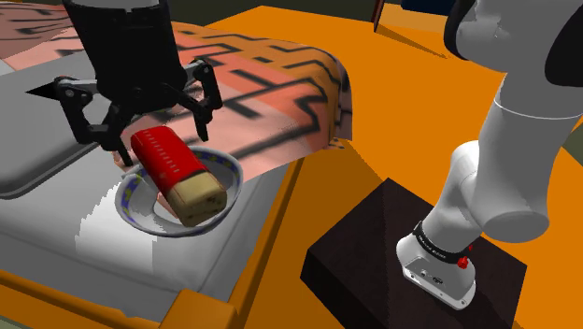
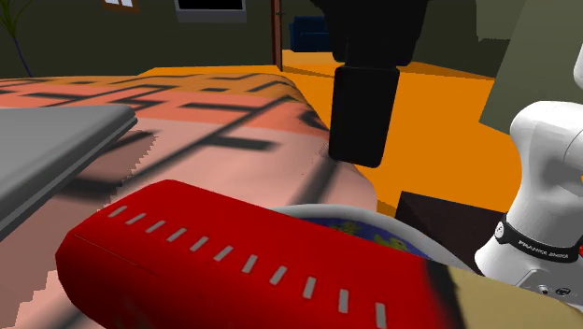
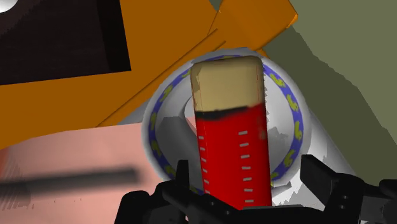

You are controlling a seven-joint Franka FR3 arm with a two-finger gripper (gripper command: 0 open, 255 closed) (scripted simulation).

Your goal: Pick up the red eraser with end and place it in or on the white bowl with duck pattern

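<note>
The gripper (image 1: 163, 143) hung with its fingers spread wide, gripping nothing. Just beneath it the red eraser (image 1: 176, 171) lay free across the white bowl (image 1: 130, 207), apparently delivered.

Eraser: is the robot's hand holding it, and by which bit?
Nothing is held. The red eraser lies in the duck-pattern bowl. The gripper is open, its fingers either side of the red end, not touching it.
</note>
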